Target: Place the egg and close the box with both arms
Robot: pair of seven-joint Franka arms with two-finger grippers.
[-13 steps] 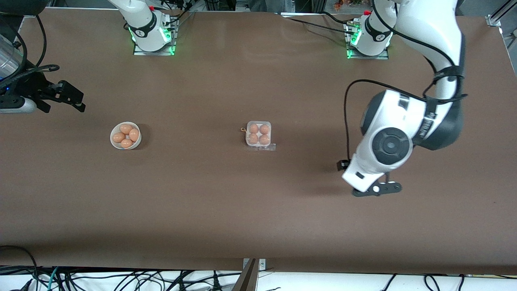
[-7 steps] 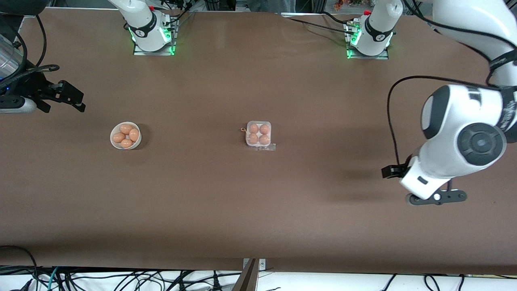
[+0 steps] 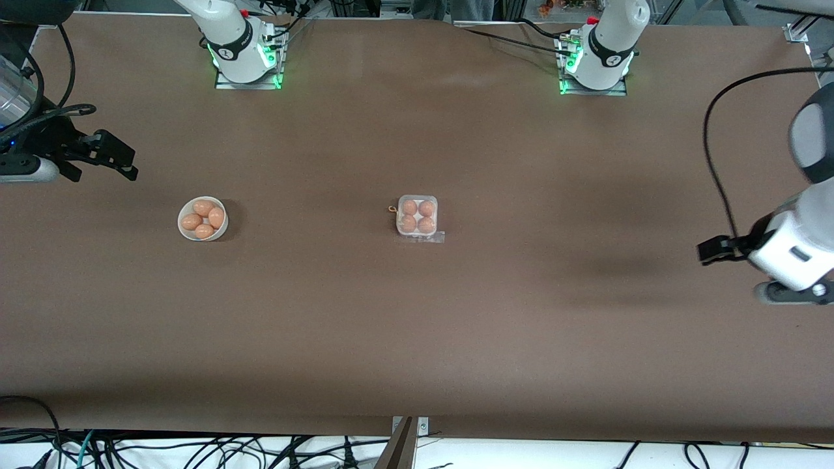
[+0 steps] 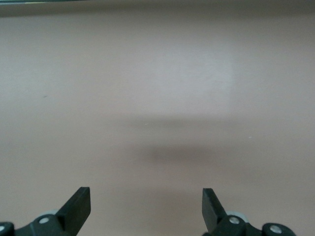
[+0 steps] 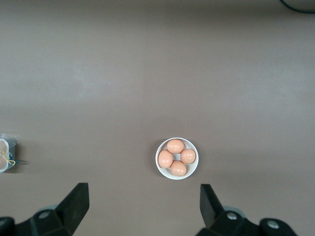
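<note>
The box (image 3: 417,217) stands mid-table, its white tray holding a brown egg (image 3: 409,207) in every cell. The clear lid lies down over them, and its tab (image 3: 431,238) points toward the front camera. The box's edge also shows in the right wrist view (image 5: 5,155). My right gripper (image 3: 126,161) is open and empty, held above the right arm's end of the table; it also shows in the right wrist view (image 5: 145,206). My left arm (image 3: 791,257) is up at its own end of the table. Its gripper (image 4: 146,206) is open and empty over bare table.
A round white bowl (image 3: 184,233) with several brown eggs (image 3: 203,208) stands toward the right arm's end of the table, level with the box. In the right wrist view the bowl (image 5: 177,177) lies below my gripper. Cables run along the table's near edge.
The left arm has swung away from the box toward its own end of the table. The right arm, box and bowl have not moved.
</note>
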